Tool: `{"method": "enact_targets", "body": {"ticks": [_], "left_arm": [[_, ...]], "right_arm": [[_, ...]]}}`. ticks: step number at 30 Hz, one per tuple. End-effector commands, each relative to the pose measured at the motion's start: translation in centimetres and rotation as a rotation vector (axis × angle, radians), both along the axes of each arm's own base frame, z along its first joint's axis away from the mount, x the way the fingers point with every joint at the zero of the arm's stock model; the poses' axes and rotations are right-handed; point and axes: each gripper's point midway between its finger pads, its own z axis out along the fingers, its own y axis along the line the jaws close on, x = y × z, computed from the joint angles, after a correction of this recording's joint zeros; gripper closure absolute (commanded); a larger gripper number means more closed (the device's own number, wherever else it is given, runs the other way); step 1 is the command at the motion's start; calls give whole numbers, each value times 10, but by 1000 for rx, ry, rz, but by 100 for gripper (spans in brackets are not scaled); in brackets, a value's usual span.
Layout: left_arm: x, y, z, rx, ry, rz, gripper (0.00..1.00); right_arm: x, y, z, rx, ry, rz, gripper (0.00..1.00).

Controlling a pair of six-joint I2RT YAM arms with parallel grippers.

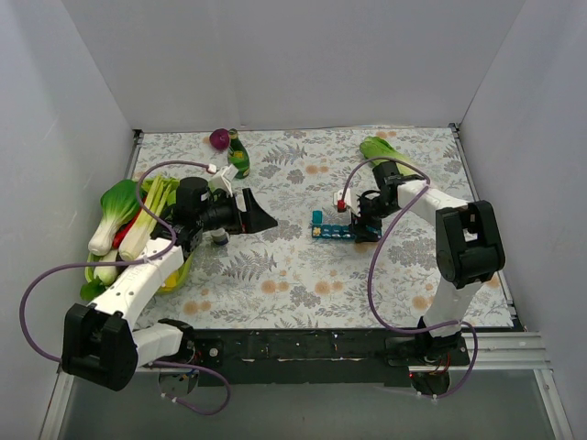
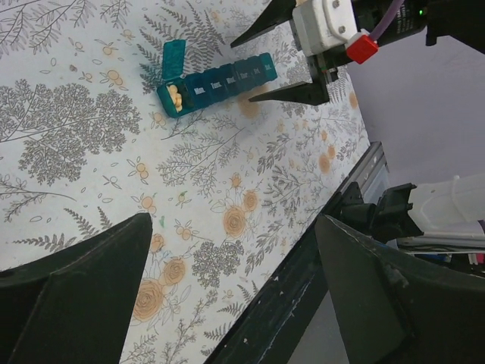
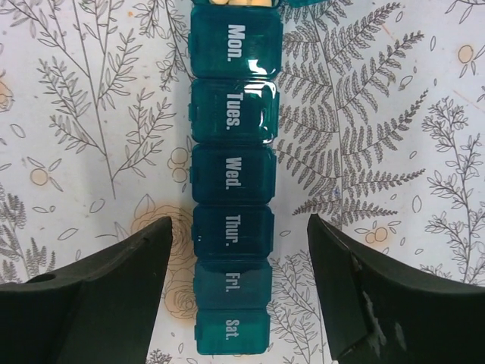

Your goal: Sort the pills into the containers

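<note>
I see the teal pill box [image 1: 335, 233] lying flat mid-table, Mon to Sat lids shut. End lid up, pale pills [image 2: 176, 97] inside.

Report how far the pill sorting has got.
Done: the open end compartment of the pill box holds yellowish pills. In hand: the open right gripper straddles the box without touching; the left gripper is open and empty. Left: Mon. through Sat. lids are shut, so their contents cannot be seen.
</note>
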Motion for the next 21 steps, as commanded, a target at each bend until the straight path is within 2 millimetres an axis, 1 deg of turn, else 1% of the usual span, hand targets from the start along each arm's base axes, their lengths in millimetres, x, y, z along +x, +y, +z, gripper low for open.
{"method": "enact_targets", "body": {"ticks": [1,2,3,5,6,9,10,12,13,15,16,17,20,21], "left_arm": [[-4,-5,19,-60,-130,-53,11],[-4,-6,19,-70,-134,-51,13],[-4,-6,12,-74,-117,-49,18],[0,-9,14,-104,-112,-39,23],[2,-10,9,-107,-90,-34,31],[14,-13,1,-117,-32,0,39],[21,-14,-2,-122,-21,12,46],[28,-17,-3,-142,3,29,52],[33,-18,-3,-152,6,40,55],[44,-22,-13,-161,58,55,59],[49,-24,-16,-164,69,61,60],[57,-27,-26,-158,100,65,62],[68,-35,-37,-158,138,58,63],[73,-41,-45,-152,157,50,64]], "right_arm": [[7,3,-8,-19,-41,-12,23],[6,4,-11,-24,-43,-2,25],[5,4,-12,-27,-43,2,26],[2,6,-15,-29,-40,11,28],[1,6,-16,-27,-37,14,30],[-3,7,-19,-22,-27,25,34],[-5,7,-20,-22,-25,31,37],[-7,6,-21,-23,-28,41,40],[-9,7,-21,-23,-26,45,44],[-12,6,-22,-22,-22,51,48],[-13,6,-22,-19,-24,58,51],[-14,6,-20,-18,-28,59,53],[-17,7,-19,-10,-32,65,58],[-18,6,-19,-9,-31,65,59]]}}
